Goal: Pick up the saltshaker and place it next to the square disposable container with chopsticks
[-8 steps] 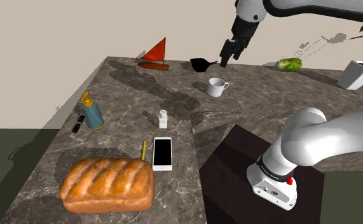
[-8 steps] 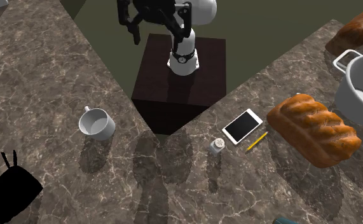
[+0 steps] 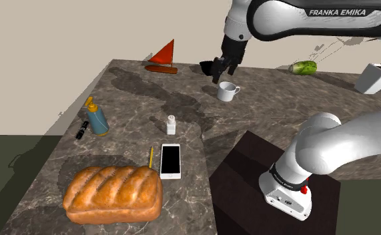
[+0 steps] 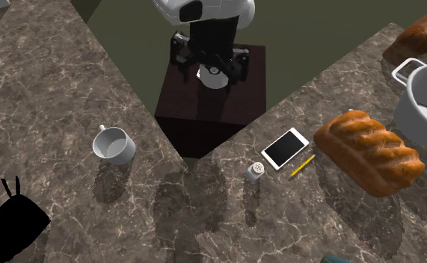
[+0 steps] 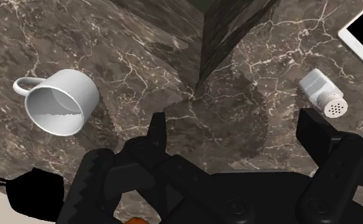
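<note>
hovering over the far part of the marble-patterned desk point(image 3: 132, 90), the claw point(image 3: 220, 67) hangs released, and we see its two black fingers point(image 5: 158, 132) standing well apart in the wrist view with bare desk showing between them. in the shoulder view it sits just above the white mug point(image 3: 227, 91) and overlaps the black square container point(image 3: 206, 65) behind it. we find the saltshaker point(image 3: 171, 124) upright on the desk, well apart from the claw, nearer the camera than the mug, just beyond the top end of the white-framed phone point(image 3: 171, 161). a yellow pencil point(image 3: 151, 157) lies beside the phone, and a big loaf of bread point(image 3: 113, 193) lies at the near corner. toward the shoulder view's left stand a blue bottle point(image 3: 97, 120) with a yellow top and a dark marker point(image 3: 82, 129) lying beside it; a red toy sailboat point(image 3: 163, 56) stands at the far edge. in the second exterior view we look down on the shaker's perforated top, with the container at the lower left corner, two chopsticks point(image 4: 10, 187) sticking out of it, well apart from the saltshaker, the mug roughly between them. a grey pot point(image 4: 425, 101) stands beside the loaf at that view's right. the arm's dark stand point(image 4: 204, 112) sits in the notch of the desk.
</note>
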Tool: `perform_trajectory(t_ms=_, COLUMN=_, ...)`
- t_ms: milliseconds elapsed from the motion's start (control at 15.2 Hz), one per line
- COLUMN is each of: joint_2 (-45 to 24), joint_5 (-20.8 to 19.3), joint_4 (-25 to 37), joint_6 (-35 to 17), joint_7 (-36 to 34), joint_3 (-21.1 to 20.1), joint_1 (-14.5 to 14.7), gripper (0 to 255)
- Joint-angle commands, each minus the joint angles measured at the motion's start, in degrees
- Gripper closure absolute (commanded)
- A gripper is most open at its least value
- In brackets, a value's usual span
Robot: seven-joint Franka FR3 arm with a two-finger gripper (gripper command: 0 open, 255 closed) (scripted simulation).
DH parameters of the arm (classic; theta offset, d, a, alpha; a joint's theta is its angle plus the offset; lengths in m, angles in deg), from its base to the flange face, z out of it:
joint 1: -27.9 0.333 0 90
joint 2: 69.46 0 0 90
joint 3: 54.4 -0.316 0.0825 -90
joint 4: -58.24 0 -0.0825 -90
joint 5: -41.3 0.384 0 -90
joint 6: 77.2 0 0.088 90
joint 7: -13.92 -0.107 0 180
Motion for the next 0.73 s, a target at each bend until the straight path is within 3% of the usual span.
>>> perform_trajectory(t_ms=0, joint_2=-2.7, joint_5=0.7, joint_4=0.0, joint_6=-2.2, joint_7=-3.0, joint_3=-2.1, joint_1=0.4, gripper=0)
perform_trajectory(t_ms=660, joint_2=-20.3, joint_5=0.4, joint_4=3.8, joint_6=-13.1, joint_7=-17.4, joint_3=-11.1, joint_1=1.0, gripper=0)
